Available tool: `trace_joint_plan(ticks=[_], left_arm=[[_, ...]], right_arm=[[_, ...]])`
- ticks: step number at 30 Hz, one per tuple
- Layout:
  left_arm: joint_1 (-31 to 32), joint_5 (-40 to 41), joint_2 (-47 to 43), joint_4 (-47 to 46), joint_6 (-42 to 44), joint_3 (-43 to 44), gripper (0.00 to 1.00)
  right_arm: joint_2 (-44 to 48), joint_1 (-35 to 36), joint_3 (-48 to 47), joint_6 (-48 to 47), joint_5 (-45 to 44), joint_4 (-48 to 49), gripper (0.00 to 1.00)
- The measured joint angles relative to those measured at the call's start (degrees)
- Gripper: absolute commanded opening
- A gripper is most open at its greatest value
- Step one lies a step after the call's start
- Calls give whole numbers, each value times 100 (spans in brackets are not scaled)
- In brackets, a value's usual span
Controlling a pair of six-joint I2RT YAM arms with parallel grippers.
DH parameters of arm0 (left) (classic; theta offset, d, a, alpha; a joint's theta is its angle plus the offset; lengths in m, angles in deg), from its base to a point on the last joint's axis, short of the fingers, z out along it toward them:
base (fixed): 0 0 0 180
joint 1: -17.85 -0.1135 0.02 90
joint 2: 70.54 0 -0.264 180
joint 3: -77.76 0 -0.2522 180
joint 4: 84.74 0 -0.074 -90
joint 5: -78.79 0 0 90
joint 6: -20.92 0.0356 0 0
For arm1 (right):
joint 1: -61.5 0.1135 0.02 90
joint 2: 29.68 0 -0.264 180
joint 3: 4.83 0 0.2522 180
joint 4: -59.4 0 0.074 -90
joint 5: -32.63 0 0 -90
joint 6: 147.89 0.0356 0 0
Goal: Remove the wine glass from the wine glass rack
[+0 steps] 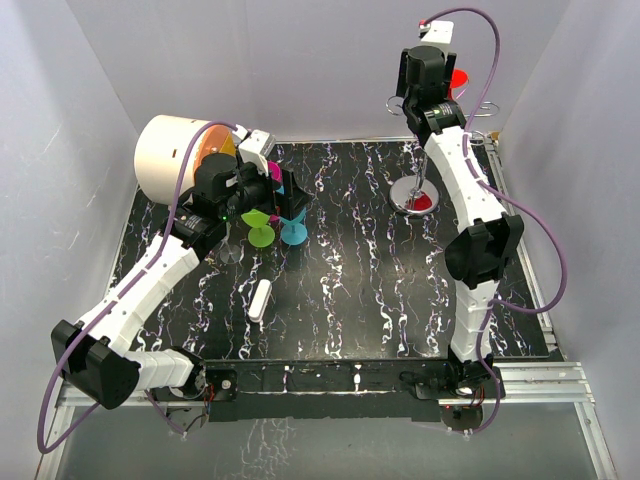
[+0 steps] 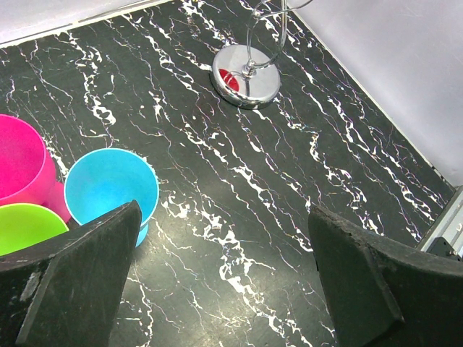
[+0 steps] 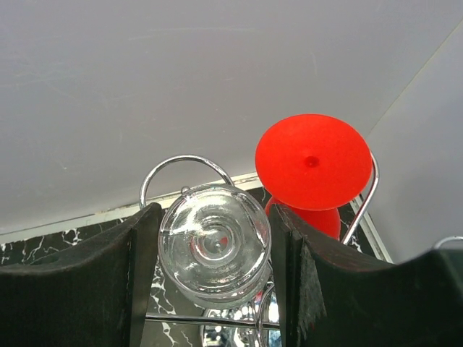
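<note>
The silver wire wine glass rack (image 1: 417, 196) stands at the table's far right, with its round shiny base also in the left wrist view (image 2: 246, 76). In the right wrist view a clear wine glass (image 3: 214, 242) hangs upside down in the rack's scroll arms (image 3: 181, 160), foot towards the camera. My right gripper (image 3: 215, 246) is up at the rack top (image 1: 428, 75), and its fingers press both sides of the clear glass. A red wine glass (image 3: 312, 163) hangs just to the right. My left gripper (image 2: 224, 246) is open and empty over the table.
Blue (image 2: 111, 189), green (image 2: 25, 224) and pink (image 2: 18, 166) plastic goblets stand beside my left gripper (image 1: 285, 190). A cream drum (image 1: 175, 155) lies at the far left. A small white cylinder (image 1: 261, 300) lies on the black marbled table (image 1: 350, 280). Walls close in behind and to the right.
</note>
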State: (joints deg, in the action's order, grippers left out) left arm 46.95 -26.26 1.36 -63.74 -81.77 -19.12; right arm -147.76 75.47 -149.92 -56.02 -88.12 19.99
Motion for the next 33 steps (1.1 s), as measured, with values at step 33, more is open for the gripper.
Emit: trace_joint_plan(ticks=[33], left_arm=[[0, 0, 0, 0, 0, 0, 99]], right_arm=[[323, 177, 85, 498, 826, -413, 19]])
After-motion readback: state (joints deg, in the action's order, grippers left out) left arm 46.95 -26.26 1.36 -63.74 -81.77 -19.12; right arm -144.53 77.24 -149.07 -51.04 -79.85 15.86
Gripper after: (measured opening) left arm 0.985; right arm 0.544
